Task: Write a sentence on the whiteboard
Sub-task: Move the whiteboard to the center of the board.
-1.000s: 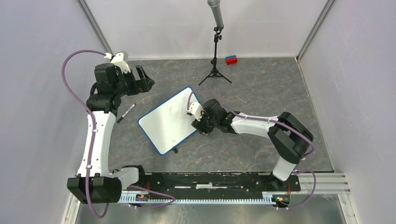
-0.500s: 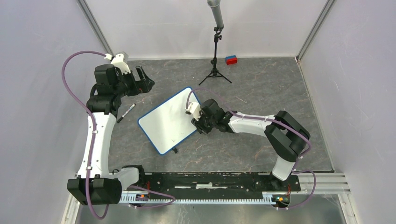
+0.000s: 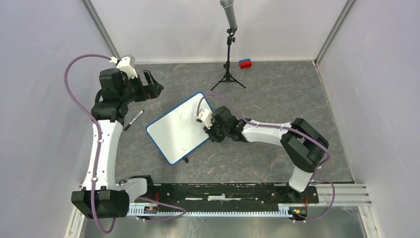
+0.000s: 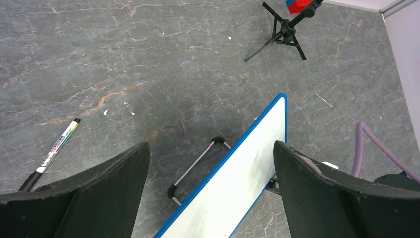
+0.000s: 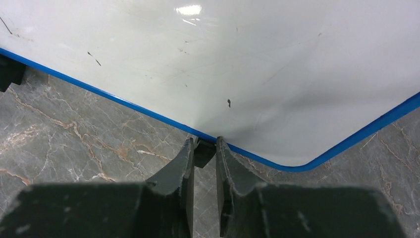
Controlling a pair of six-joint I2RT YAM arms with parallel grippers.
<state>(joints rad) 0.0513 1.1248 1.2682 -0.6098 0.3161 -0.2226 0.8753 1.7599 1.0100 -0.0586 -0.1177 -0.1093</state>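
Note:
The whiteboard (image 3: 176, 130) lies tilted in the middle of the floor, white with a blue rim. No sentence shows on it, only a few faint specks. It also shows in the left wrist view (image 4: 237, 193) and the right wrist view (image 5: 198, 59). My right gripper (image 3: 213, 135) is at the board's right edge, shut (image 5: 203, 144) on a small black foot (image 5: 203, 154) under the rim. My left gripper (image 3: 154, 87) is open and empty (image 4: 210, 145), raised over the floor at the back left, apart from the board.
A black marker (image 3: 133, 120) lies on the floor left of the board, also in the left wrist view (image 4: 52, 153). A black tripod (image 3: 228, 59) and a red-and-blue block (image 3: 245, 63) stand at the back. The board's metal stand bar (image 4: 195, 166) shows beneath it.
My right arm has shifted slightly left, toward the board. The board and my left arm have not visibly moved.

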